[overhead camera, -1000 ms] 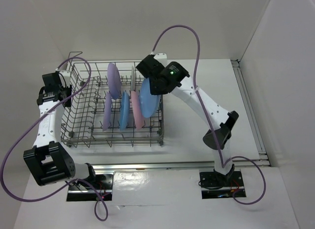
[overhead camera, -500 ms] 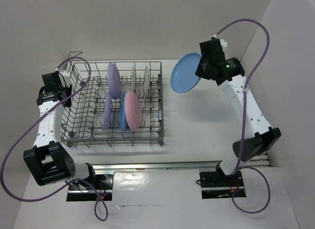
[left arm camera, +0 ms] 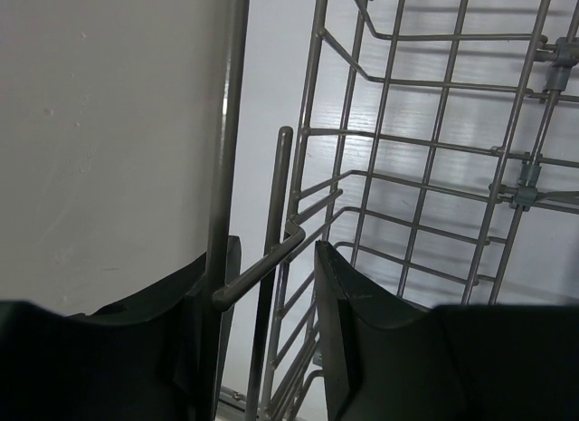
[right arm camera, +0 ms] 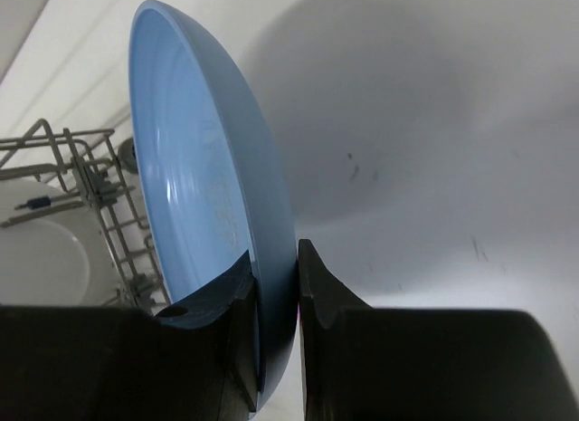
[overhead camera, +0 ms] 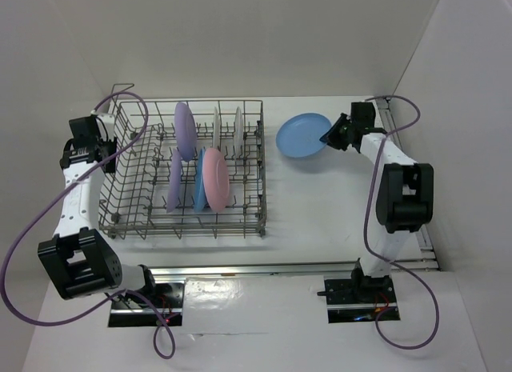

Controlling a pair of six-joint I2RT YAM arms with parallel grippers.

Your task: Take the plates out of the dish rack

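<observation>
Right gripper [right arm camera: 274, 256] is clamped on the rim of a blue plate [right arm camera: 208, 167], held low over the white table [overhead camera: 320, 204] just right of the dish rack [overhead camera: 128, 180]; whether the plate touches the surface I cannot tell. Left gripper [left arm camera: 271, 267] straddles the rack's upright wires at the middle of its left side, fingers apart, grip unclear. Lavender [overhead camera: 185, 130], pink [overhead camera: 214, 180] and white [overhead camera: 238, 122] plates stand in the tines. Plain white walls [overhead camera: 240, 44] close in the table behind and on the right.

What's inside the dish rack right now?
Six upright plates: at the back a lavender plate, two white plates; in front a second lavender plate, blue plate, pink plate. The pink hides most of the blue.
</observation>
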